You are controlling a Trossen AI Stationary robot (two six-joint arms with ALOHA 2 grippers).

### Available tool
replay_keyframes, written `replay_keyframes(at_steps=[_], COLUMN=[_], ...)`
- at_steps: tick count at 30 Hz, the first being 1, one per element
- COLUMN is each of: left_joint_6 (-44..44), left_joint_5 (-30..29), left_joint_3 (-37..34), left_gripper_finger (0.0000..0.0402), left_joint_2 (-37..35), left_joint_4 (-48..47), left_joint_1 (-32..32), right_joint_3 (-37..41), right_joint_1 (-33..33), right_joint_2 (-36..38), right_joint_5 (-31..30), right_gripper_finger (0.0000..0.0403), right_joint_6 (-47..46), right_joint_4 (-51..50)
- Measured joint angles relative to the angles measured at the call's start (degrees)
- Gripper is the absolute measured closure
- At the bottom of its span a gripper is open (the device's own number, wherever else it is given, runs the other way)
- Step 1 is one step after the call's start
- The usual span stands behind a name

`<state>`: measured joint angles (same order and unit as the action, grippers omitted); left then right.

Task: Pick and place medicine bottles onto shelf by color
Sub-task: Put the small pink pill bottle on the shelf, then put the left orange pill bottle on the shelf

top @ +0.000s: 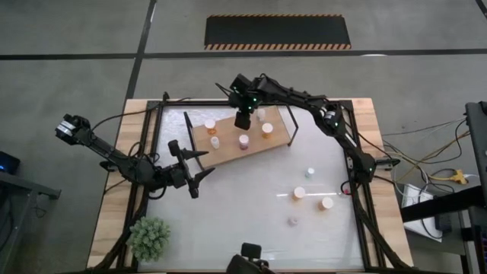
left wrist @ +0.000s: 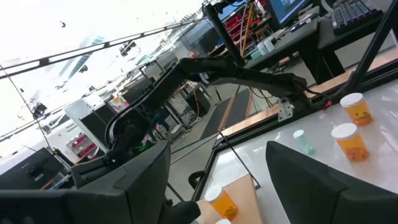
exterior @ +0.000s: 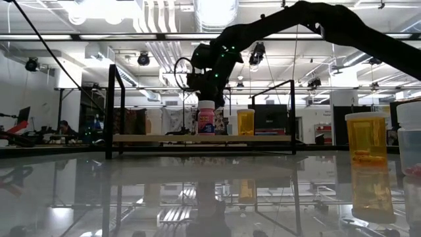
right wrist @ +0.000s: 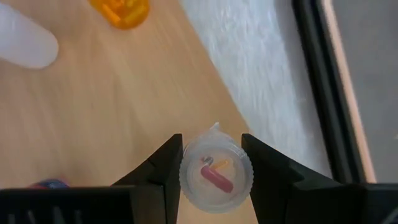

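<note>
The shelf [top: 228, 148], a light-brown board with black wire ends, lies at the table's far middle. Two orange medicine bottles [top: 210, 124] [top: 267, 129], two whitish ones [top: 215, 141] and a pink one [top: 244, 141] stand on it. My right gripper [top: 243, 119] reaches over the board's far edge, shut on a clear bottle [right wrist: 216, 174] with pills showing inside. My left gripper [top: 195, 163] hovers open beside the board's near left corner with nothing between its fingers [left wrist: 149, 180]. My right gripper pinches the clear bottle's round sides [right wrist: 186, 177] between its two fingers, slanting down from above. The bottle's ribbed round end faces the wrist camera. It sits over the board's far edge [right wrist: 205, 93]; whether its lower end rests on the board I cannot tell.
Loose bottles stand on the white tabletop at the right: a clear one [top: 310, 173], two orange ones [top: 299, 193] [top: 327, 203] and a small purplish one [top: 293, 221]. A green plant [top: 149, 236] sits at the near left corner. Black rails [top: 358, 221] frame the table.
</note>
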<state>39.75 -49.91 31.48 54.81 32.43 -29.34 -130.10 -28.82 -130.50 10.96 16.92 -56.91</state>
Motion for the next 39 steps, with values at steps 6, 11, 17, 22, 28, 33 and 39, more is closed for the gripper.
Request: replay_keyframes(at_steps=[6,11,17,22,28,33,39], left_joint_6=[0.0,0.0,-0.4,-0.5,-1.1,-7.0,-14.4], left_joint_5=[0.0,0.0,0.0,0.1,0.2,0.3,0.4], left_joint_3=[0.0,0.0,0.0,0.0,0.0,0.1,0.5], left_gripper_finger=[0.0155,0.0155,0.0155,0.0155,0.0155,0.0155,0.0155], left_joint_2=[0.0,0.0,0.0,0.5,2.1,3.7,5.7], left_joint_4=[0.0,0.0,0.1,1.2,4.8,4.9,4.9], left_joint_1=[0.0,0.0,0.0,0.0,0.0,0.0,0.0], right_joint_3=[0.0,0.0,0.0,0.0,0.0,0.0,2.1], right_joint_1=[0.0,0.0,0.0,0.0,0.6,3.1,10.2], right_joint_2=[-0.5,-0.5,-0.5,1.0,5.9,11.4,17.6], right_joint_5=[0.0,0.0,0.0,0.0,0.0,5.5,7.5], right_gripper_finger=[0.0273,0.0247,0.0193,0.0169,0.0159,0.017,0.0181], right_joint_6=[-0.4,-0.7,-0.4,0.2,-0.9,-3.2,-4.4], right_joint_4=[-1.1,-1.5,-1.9,-3.4,-8.0,-14.1,-14.5])
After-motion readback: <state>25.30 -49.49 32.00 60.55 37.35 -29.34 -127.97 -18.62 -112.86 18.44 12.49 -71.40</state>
